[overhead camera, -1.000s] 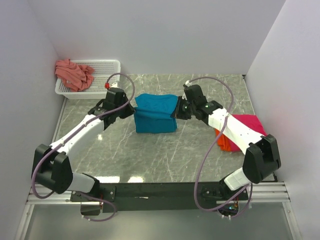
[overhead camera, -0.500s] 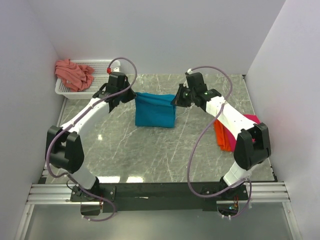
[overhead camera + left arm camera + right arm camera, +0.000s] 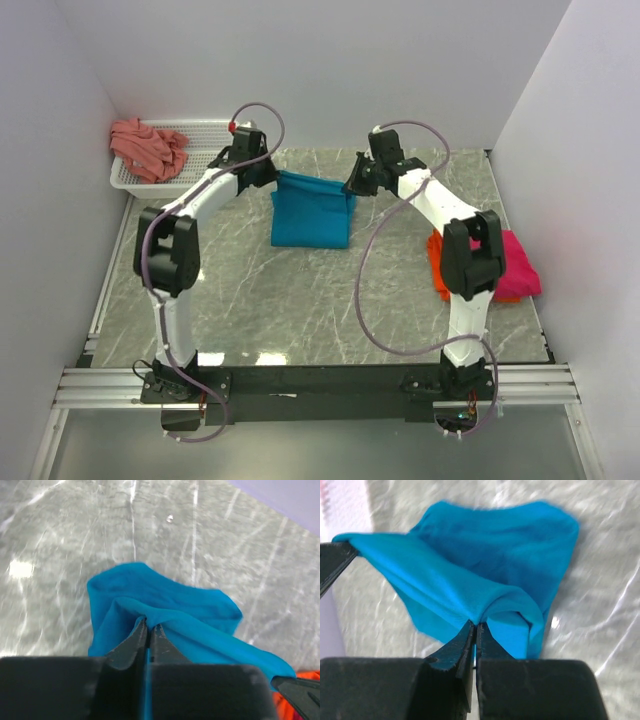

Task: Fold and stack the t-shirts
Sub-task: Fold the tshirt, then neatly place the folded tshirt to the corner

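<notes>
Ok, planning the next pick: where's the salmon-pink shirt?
Top view, far left: the salmon-pink t-shirt sits heaped at the left end of the mesh basket.

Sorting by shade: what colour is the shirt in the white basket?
Salmon-pink cloth t-shirt, best in the top external view.

Centre stage at the far middle, a plain teal-blue t-shirt [image 3: 311, 212] stands out against a grey marble-patterned table [image 3: 300, 300] veined in white. At far left, a salmon-pink t-shirt [image 3: 148, 148] lies in the left half of a white mesh basket [image 3: 218, 133]. At right lie a magenta-pink t-shirt [image 3: 518, 268] and an orange t-shirt [image 3: 437, 275]. The left arm [image 3: 205, 190] and right arm [image 3: 435, 200] are white with black joints. The left gripper [image 3: 148, 625] and right gripper [image 3: 474, 627] are black. The walls [image 3: 320, 70] are a pale lilac-white.
</notes>
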Motion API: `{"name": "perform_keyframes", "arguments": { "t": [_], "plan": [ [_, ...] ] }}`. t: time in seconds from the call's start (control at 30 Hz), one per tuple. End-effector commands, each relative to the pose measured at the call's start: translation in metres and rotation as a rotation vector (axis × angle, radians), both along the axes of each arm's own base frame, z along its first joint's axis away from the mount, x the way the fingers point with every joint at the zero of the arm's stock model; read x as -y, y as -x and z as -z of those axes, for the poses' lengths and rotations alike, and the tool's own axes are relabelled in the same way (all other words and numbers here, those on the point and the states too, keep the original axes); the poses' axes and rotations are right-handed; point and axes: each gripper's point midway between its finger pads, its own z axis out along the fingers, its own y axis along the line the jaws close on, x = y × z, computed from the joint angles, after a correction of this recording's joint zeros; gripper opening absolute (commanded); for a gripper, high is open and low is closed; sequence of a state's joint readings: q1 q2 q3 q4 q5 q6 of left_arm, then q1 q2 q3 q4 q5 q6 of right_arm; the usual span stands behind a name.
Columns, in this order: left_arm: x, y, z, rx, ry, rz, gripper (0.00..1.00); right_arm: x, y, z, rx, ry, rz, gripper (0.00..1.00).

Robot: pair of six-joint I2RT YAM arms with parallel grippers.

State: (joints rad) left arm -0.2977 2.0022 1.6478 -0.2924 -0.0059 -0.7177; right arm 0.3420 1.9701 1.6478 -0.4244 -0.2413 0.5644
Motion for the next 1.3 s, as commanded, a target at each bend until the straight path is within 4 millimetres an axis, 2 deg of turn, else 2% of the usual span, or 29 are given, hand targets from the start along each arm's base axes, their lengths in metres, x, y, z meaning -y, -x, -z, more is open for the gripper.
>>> {"name": "perform_keyframes", "arguments": {
  "t": [0.0,0.03,0.07,0.1,0.13,0.17,0.23,0.27,0.3,0.33,0.37,0.4,0.43,0.47,0.5,0.53,0.57,0.6,0.63,0.67,0.7,0.77,0.83,0.87,0.9,0.93,1.1,1.2,1.27],
  "plan": [
    [-0.012,-0.039,-0.019,0.081,-0.009,-0.018,0.12,0.021,-0.036,0.008,0.011,0.035,0.093,0.08],
    [-0.012,-0.044,-0.001,0.047,-0.020,-0.018,0.26,0.016,-0.047,0.015,0.003,0.023,0.077,0.21],
    [-0.013,-0.053,-0.010,0.063,-0.013,-0.024,0.47,0.019,-0.054,0.019,-0.001,0.021,0.071,0.48],
    [-0.014,-0.053,-0.003,0.035,-0.023,-0.026,0.75,0.018,-0.058,0.022,-0.011,0.019,0.058,0.53],
    [-0.014,-0.056,0.005,0.016,-0.027,-0.028,0.98,0.017,-0.066,0.022,-0.015,0.024,0.050,0.57],
    [-0.015,-0.059,-0.002,0.029,-0.023,-0.031,0.99,0.019,-0.068,0.023,-0.009,0.045,0.044,0.65],
    [-0.016,-0.059,-0.015,0.054,-0.016,-0.033,0.99,0.019,-0.067,0.017,0.008,0.052,0.024,0.67],
    [-0.015,-0.051,-0.007,0.041,-0.010,-0.019,1.00,0.020,-0.064,0.015,0.018,0.054,0.020,0.72],
    [-0.015,-0.048,-0.010,0.049,-0.002,-0.014,0.99,0.020,-0.061,0.014,0.029,0.051,0.016,0.72],
    [-0.016,-0.042,-0.028,0.079,0.010,-0.017,0.99,0.024,-0.051,0.016,0.029,0.055,0.019,0.73],
    [-0.017,-0.033,-0.019,0.062,0.010,-0.016,0.99,0.026,-0.046,0.019,0.028,0.060,0.019,0.77],
    [-0.020,-0.026,-0.036,0.089,0.015,-0.024,0.99,0.029,-0.034,0.027,0.006,0.064,0.011,0.77],
    [-0.023,-0.020,-0.038,0.088,0.014,-0.033,0.99,0.029,-0.030,0.031,0.000,0.066,0.005,0.77],
    [-0.027,-0.006,-0.023,0.052,0.007,-0.035,0.99,0.028,-0.025,0.036,-0.010,0.070,-0.004,0.77],
    [-0.029,0.004,-0.041,0.084,0.015,-0.036,0.99,0.025,-0.019,0.044,-0.032,0.067,-0.022,0.77],
    [-0.031,0.013,-0.041,0.080,0.021,-0.039,0.99,0.025,-0.015,0.049,-0.050,0.074,-0.030,0.77],
    [-0.034,0.029,-0.022,0.043,0.016,-0.041,0.99,0.023,-0.013,0.054,-0.058,0.079,-0.039,0.77],
    [-0.038,0.041,-0.040,0.078,0.030,-0.045,0.99,0.021,-0.012,0.061,-0.072,0.091,-0.041,0.77],
    [-0.045,0.048,-0.039,0.078,0.021,-0.074,0.99,0.018,-0.010,0.065,-0.084,0.098,-0.046,0.76],
    [-0.051,0.064,-0.022,0.042,0.011,-0.092,0.99,0.016,-0.010,0.068,-0.088,0.103,-0.050,0.75],
    [-0.053,0.073,-0.035,0.072,0.020,-0.092,0.99,0.015,-0.013,0.073,-0.094,0.107,-0.048,0.75],
    [-0.057,0.093,-0.021,0.035,0.013,-0.086,0.99,0.015,-0.014,0.080,-0.114,0.130,-0.020,0.73],
    [-0.061,0.108,-0.025,0.035,0.023,-0.102,0.99,0.013,-0.016,0.089,-0.128,0.153,-0.008,0.71],
    [-0.064,0.119,-0.012,0.005,0.026,-0.111,0.99,0.014,-0.016,0.092,-0.131,0.169,0.001,0.70],
    [-0.066,0.125,-0.017,0.016,0.031,-0.123,0.99,0.013,-0.017,0.097,-0.140,0.183,0.007,0.70],
    [-0.070,0.135,-0.006,-0.010,0.025,-0.135,0.99,0.014,-0.014,0.102,-0.152,0.208,0.011,0.69],
    [-0.083,0.153,-0.005,-0.014,0.018,-0.195,0.99,0.001,-0.006,0.118,-0.169,0.269,-0.015,0.63],
    [-0.087,0.155,-0.008,-0.005,0.017,-0.217,1.00,-0.007,0.002,0.127,-0.183,0.313,-0.033,0.54],
    [-0.089,0.156,-0.009,-0.005,0.011,-0.224,0.99,-0.011,0.005,0.129,-0.188,0.323,-0.046,0.42]
  ]
}}
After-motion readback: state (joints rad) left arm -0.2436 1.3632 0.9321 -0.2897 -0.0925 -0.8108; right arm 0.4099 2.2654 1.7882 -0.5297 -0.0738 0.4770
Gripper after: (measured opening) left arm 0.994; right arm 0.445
